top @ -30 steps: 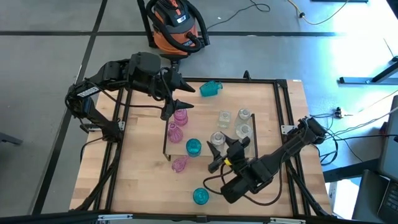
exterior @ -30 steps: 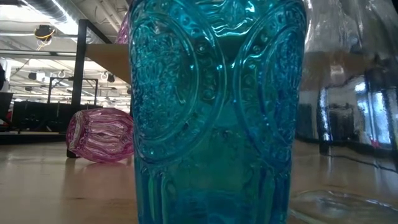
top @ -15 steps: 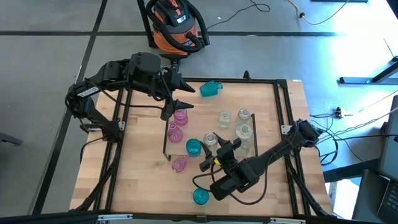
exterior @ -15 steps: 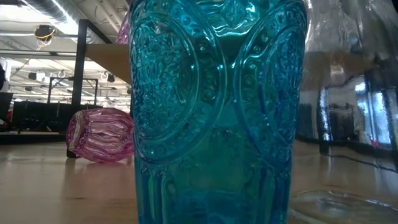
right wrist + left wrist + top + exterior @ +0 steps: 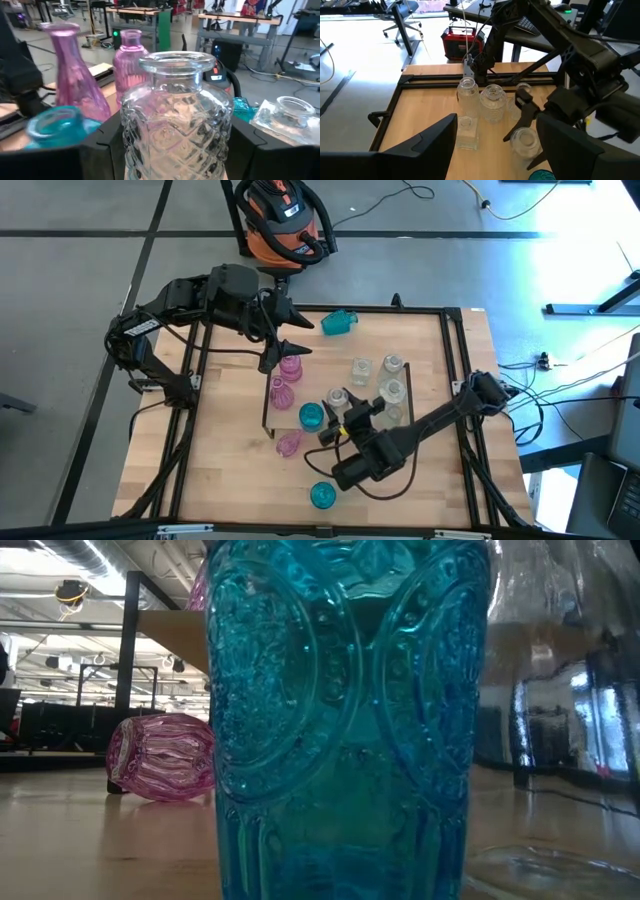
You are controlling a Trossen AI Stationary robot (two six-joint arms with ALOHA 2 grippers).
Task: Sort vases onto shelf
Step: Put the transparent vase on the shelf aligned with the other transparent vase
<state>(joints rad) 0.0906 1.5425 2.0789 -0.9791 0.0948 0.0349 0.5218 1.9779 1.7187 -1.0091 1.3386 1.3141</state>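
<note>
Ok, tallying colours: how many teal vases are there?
3 teal vases: one lying by the far edge, one on the shelf, one near the front. More may be hidden.

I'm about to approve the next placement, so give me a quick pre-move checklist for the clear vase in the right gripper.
1. Right gripper shut on the clear diamond-pattern vase, a finger on each side: ok.
2. Vase upright in the grip: ok.
3. Neighbours: teal vase and pink vases stand close: not ok, tight.
4. Left gripper open, holding nothing, at the shelf's far end, apart from the right arm: ok.
5. Free spot on the shelf: cannot tell.
</note>
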